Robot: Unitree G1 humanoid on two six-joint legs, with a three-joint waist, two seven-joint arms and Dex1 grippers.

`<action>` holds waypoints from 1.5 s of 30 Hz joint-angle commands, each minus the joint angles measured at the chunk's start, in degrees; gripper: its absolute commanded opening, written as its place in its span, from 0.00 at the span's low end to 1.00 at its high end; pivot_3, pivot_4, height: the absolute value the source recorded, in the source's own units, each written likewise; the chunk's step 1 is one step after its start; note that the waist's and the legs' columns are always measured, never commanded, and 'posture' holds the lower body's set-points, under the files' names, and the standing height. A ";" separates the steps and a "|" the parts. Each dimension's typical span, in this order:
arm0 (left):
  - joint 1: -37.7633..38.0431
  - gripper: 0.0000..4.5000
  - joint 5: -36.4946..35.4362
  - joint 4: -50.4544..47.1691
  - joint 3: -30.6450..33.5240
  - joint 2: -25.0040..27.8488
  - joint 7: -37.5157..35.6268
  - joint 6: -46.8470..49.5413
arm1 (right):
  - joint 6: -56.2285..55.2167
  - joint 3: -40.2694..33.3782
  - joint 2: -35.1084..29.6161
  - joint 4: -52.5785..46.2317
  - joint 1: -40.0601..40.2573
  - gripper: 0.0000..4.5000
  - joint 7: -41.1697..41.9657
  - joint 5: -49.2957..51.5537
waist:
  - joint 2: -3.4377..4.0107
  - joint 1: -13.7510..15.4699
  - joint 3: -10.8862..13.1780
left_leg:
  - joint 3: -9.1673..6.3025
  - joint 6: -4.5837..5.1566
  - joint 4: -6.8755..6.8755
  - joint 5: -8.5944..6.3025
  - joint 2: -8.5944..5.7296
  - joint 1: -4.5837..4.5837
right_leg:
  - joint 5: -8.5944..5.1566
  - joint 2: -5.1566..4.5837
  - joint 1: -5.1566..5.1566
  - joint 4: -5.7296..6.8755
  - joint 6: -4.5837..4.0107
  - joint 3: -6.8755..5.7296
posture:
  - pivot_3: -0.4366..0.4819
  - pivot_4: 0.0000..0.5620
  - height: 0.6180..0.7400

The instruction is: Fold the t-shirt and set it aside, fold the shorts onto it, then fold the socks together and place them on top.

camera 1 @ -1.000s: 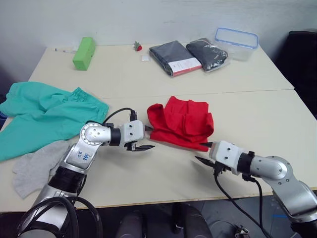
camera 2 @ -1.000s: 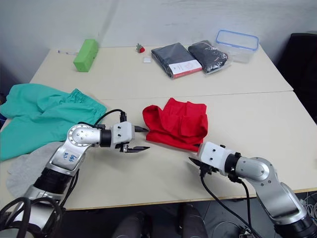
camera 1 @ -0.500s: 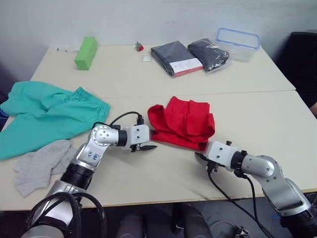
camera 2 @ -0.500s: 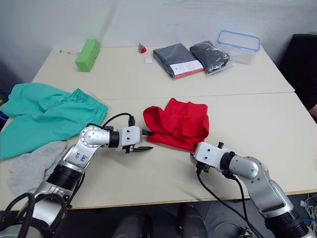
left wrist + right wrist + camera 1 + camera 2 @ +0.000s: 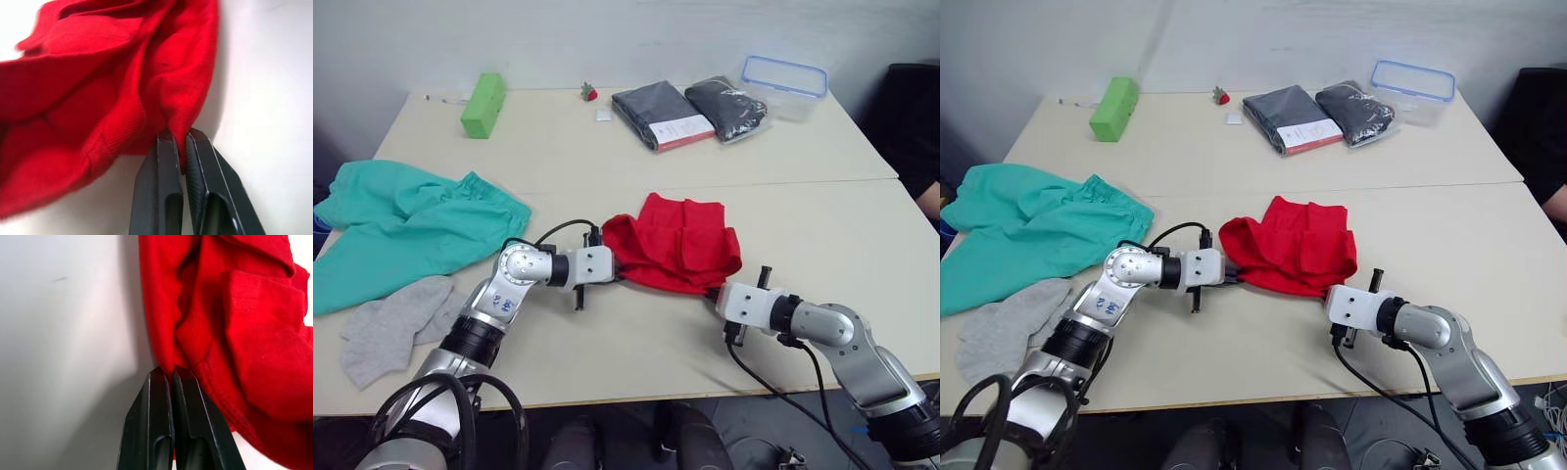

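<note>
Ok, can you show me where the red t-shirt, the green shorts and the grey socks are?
t-shirt (image 5: 677, 245): left eye view, middle of the crumpled red cloth.
shorts (image 5: 406, 230): left eye view, middle of the teal fabric.
socks (image 5: 389, 326): left eye view, middle of the grey pair.

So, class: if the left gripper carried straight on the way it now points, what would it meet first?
The t-shirt. The left gripper is already shut on its red edge, so going on would likely just push into the bunched fabric.
</note>
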 commanded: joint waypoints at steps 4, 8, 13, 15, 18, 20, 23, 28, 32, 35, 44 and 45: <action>10.63 0.01 -3.88 -16.32 0.99 8.74 -5.84 7.76 | -15.37 -0.66 -4.00 -0.82 3.81 0.00 6.72 5.10 | 0.00 -0.78 0.00 | -0.03 -0.04 -0.01 -0.02 0.05 0.03 | -0.02 -0.01 0.01 0.00 -0.03 0.11 | 0.48 0.27 1.00; 18.98 0.01 -6.49 -27.60 2.97 13.27 -5.31 14.72 | -23.58 -0.61 -6.59 -0.98 6.92 0.00 9.80 6.68 | 0.01 -0.99 -0.01 | -0.05 -0.06 -0.02 -0.03 0.09 0.04 | -0.02 -0.06 0.03 -0.05 -0.04 0.42 | 0.48 0.27 1.00; 23.10 0.01 -7.54 -33.98 3.55 13.04 -1.81 21.57 | -28.68 -0.31 -7.34 1.38 7.88 0.00 10.44 5.57 | 0.01 -0.74 -0.01 | -0.05 -0.08 0.02 -0.04 0.06 0.09 | -0.05 -0.06 0.06 -0.17 -0.09 0.51 | 0.48 0.27 1.00; 23.66 0.01 -7.75 -34.92 3.05 12.88 -1.36 22.88 | -29.38 -0.56 -7.19 2.41 7.54 0.00 10.13 4.89 | 0.01 -0.70 -0.01 | -0.06 -0.08 0.04 -0.04 0.04 0.09 | -0.05 -0.06 0.06 -0.16 -0.09 0.52 | 0.48 0.27 1.00; 23.76 0.01 -7.35 -34.84 2.85 13.04 -0.64 23.59 | -29.84 -0.86 -7.54 2.73 7.53 0.00 10.34 4.99 | 0.02 -0.68 -0.01 | -0.06 -0.08 0.03 -0.04 0.04 0.10 | -0.06 -0.08 0.06 -0.15 -0.10 0.52 | 0.48 0.27 1.00; 24.20 0.01 -8.51 -34.65 3.43 13.17 -0.91 24.65 | -28.73 -1.23 -8.21 1.92 8.03 0.00 11.15 6.27 | 0.02 -0.65 -0.01 | -0.06 -0.08 0.04 -0.04 0.03 0.10 | -0.06 -0.09 0.06 -0.15 -0.10 0.52 | 0.48 0.27 1.00; 25.72 0.24 -11.44 -34.83 5.93 14.70 -2.70 24.79 | -25.99 -2.26 -9.86 -0.79 9.33 0.21 12.72 9.80 | 0.02 -0.69 -0.01 | -0.06 -0.08 0.04 -0.04 0.05 0.09 | -0.06 -0.17 0.05 -0.13 -0.11 0.53 | 0.48 0.27 1.00; 27.94 0.60 -20.85 -36.69 15.08 19.05 -6.49 28.59 | -24.71 -7.58 -12.82 -4.96 11.85 0.60 13.69 15.21 | 0.02 -0.89 -0.01 | -0.10 -0.17 0.04 -0.07 0.16 0.09 | -0.14 -0.25 0.02 -0.10 -0.24 0.49 | 0.48 0.27 1.00; 25.71 0.79 -23.13 -33.50 20.87 23.10 -9.10 26.90 | -24.38 -13.55 -15.21 -4.03 12.49 0.82 15.16 19.16 | 0.02 -0.81 -0.01 | -0.11 -0.20 0.05 -0.08 0.16 0.12 | -0.16 -0.24 0.03 -0.07 -0.27 0.49 | 0.48 0.27 1.00; 21.87 0.79 -20.82 -28.44 20.94 23.85 -9.67 21.63 | -24.45 -15.21 -15.14 -0.62 10.29 0.82 15.29 19.26 | 0.02 -0.51 -0.01 | -0.11 -0.19 0.08 -0.08 0.10 0.11 | -0.15 -0.12 0.04 -0.07 -0.27 0.45 | 0.48 0.27 1.00; 5.24 0.79 -9.21 -9.25 9.27 15.97 -10.82 0.81 | -36.31 -7.47 -11.55 14.38 -1.13 0.82 16.09 10.47 | 0.02 -0.28 -0.01 | 0.06 -0.19 0.05 -0.08 0.08 0.07 | -0.14 0.10 -0.02 0.14 -0.25 0.31 | 0.48 0.27 1.00; 4.17 0.79 -9.09 -8.46 8.47 15.10 -11.13 0.27 | -36.28 -6.75 -10.96 14.64 -1.97 0.82 16.00 10.68 | 0.01 -0.29 0.00 | 0.08 -0.19 0.06 -0.08 0.09 0.07 | -0.14 0.12 -0.02 0.15 -0.25 0.26 | 0.48 0.27 1.00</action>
